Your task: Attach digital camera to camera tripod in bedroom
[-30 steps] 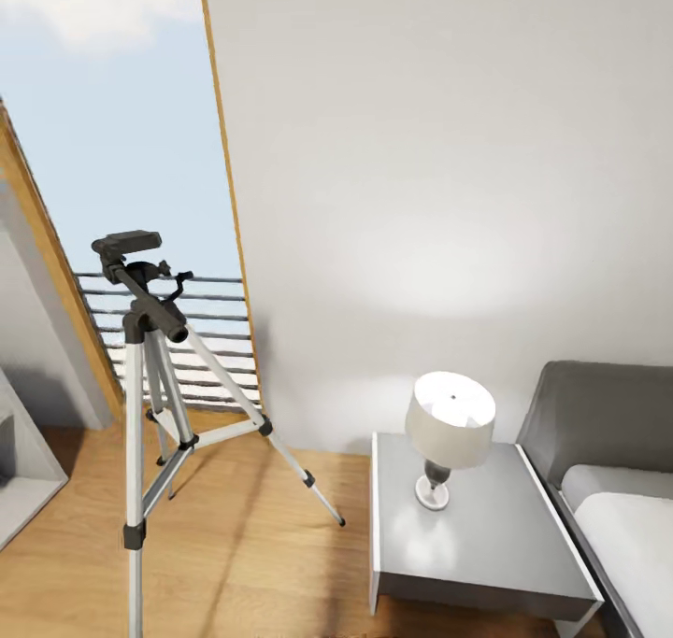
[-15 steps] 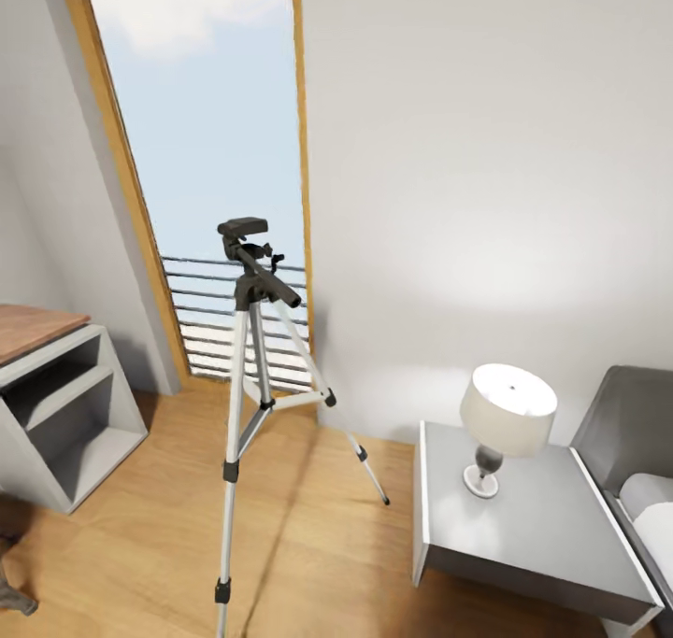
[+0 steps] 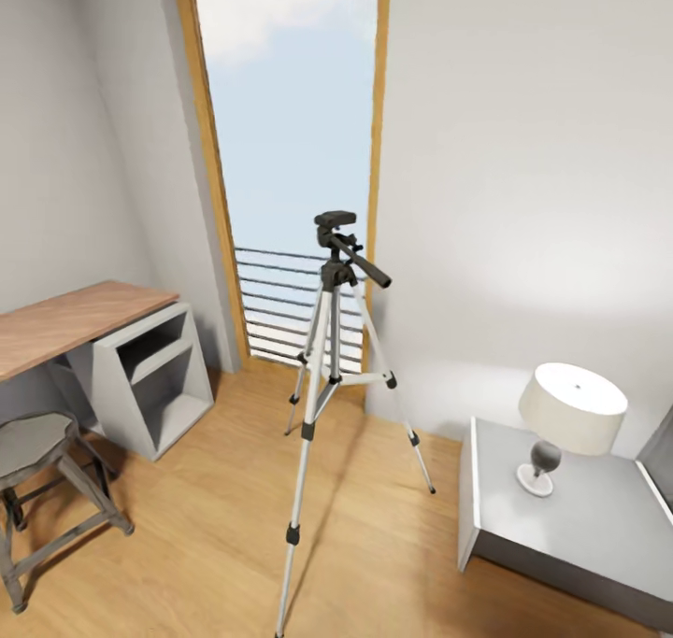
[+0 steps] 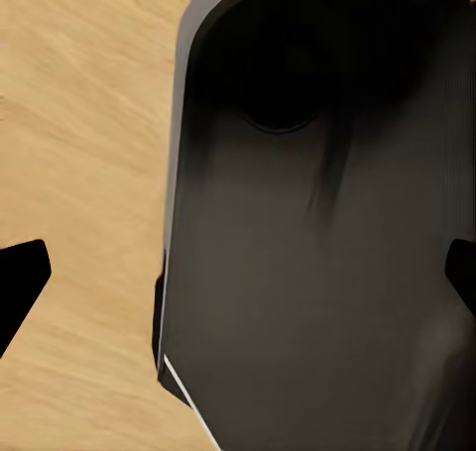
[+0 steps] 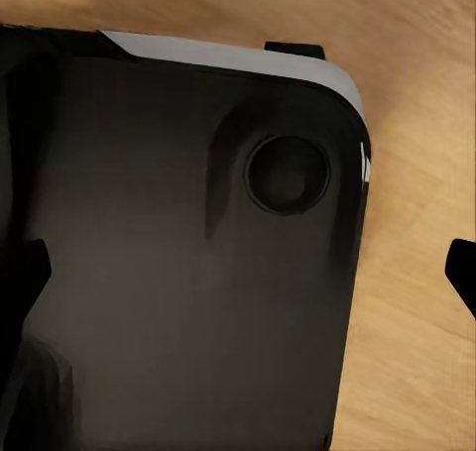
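Standing on the wooden floor (image 3: 215,535) before the tall window (image 3: 290,152), the tripod (image 3: 330,358) looks light and tippy, best steadied at its black head. Each wrist view shows gripper fingertips spread wide, nothing pinched between them.

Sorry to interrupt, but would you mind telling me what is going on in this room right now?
The robot is looking across a bedroom at the camera tripod, which stands on the wooden floor in front of a tall window. Nothing is being handled. The tripod's black head looks bare, and I see no digital camera. A desk and stool are to the tripod's left, a bedside table with a lamp to its right. Both wrist views look down on the robot's dark base, and both grippers are open and empty.
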Robot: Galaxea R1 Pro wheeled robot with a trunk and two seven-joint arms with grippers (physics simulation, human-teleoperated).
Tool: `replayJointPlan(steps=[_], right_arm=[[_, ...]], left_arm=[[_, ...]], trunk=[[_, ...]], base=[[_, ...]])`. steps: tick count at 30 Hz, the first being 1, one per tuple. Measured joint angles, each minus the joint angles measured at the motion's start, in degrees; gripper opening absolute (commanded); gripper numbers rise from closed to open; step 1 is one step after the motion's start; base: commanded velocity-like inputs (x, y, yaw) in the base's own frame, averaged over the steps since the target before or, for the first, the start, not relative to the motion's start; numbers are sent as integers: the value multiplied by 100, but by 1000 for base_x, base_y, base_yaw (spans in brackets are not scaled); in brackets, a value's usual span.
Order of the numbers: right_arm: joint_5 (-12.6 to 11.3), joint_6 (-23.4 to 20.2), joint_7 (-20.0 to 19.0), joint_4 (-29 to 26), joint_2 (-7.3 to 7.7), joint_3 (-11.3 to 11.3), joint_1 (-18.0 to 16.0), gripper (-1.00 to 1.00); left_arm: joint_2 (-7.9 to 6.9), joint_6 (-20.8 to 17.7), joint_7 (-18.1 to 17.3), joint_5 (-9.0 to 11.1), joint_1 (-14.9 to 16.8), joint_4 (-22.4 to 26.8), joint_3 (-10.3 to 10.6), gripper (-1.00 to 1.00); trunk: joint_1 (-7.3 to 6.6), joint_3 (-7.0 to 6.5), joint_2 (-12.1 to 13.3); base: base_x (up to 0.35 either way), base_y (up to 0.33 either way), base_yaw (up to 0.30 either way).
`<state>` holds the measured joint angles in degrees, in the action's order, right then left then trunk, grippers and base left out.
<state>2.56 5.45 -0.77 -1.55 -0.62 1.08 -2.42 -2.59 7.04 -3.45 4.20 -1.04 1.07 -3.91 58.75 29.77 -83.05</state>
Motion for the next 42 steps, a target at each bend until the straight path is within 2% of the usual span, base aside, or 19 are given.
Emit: replayJointPlan(steps=[5,9,12,13,17,18,19,22,24,26,28,30,31,32,37,40,41,42], right_arm=[[73,1,0,0,0,0,0,100],[162,2,-1,0,0,1,0,100],[200,2,-2,1,0,1,0,100],[201,2,-2,1,0,1,0,100],[288,3,-3,1,0,4,0,100],[354,5,0,1,0,5,0,100],[357,5,0,1,0,5,0,100],[538,57,1,1,-3,3,0,100],[596,137,2,1,-2,2,1,100],[617,194,2,1,-2,1,3,100],[672,405,3,1,-1,0,6,100],[690,487,3,2,-1,0,7,100],[690,489,3,2,-1,0,7,100],[697,515,6,1,-1,-1,8,100],[709,551,18,1,-1,-1,8,100],[725,553,19,1,-1,-1,8,100],[725,553,19,1,-1,-1,8,100],[738,554,20,1,-1,-1,8,100]], left_arm=[[-18,32,-51,29,17,27,-44,100],[-24,42,-74,39,23,105,-160,100],[-28,44,-97,44,26,248,-374,100],[-28,44,-97,44,26,249,-376,100],[-30,34,-117,47,28,482,-741,100],[-31,31,-119,48,27,613,-922,100],[-30,30,-119,48,26,617,-926,100],[1,31,-147,55,-32,1095,-1382,100],[32,33,-172,57,-110,1339,-1535,100],[47,30,-193,59,-165,1464,-1596,100],[132,-27,-301,63,-418,2062,-1745,100],[229,-224,-361,64,-623,2596,-1808,100],[231,-229,-362,64,-627,2608,-1809,100],[294,-452,-382,65,-757,2995,-1825,100],[539,-1158,-388,139,-1128,4227,-1848,100],[588,-1487,-391,246,-1222,4661,-1858,100],[589,-1491,-391,248,-1223,4665,-1858,100],[608,-1748,-389,386,-1256,4936,-1857,100]], trunk=[[-1,0,0],[-2,0,0],[-2,0,0],[-2,0,0],[-2,0,0],[-2,0,0],[-2,0,0],[-2,0,0],[-2,0,0],[-2,0,0],[-2,0,0],[-2,0,0],[-2,0,0],[-2,0,0],[-2,0,0],[-2,0,0],[-2,0,0],[-2,0,0]], base=[[-100,72,298],[-42,30,298],[-24,17,298],[-18,13,298],[-10,7,298],[-6,4,298],[-4,3,298],[-2,2,298],[-1,1,298],[-1,1,299],[0,0,299],[0,0,299],[0,0,299],[0,0,299],[0,0,299],[0,0,299],[0,0,299],[0,0,299]])
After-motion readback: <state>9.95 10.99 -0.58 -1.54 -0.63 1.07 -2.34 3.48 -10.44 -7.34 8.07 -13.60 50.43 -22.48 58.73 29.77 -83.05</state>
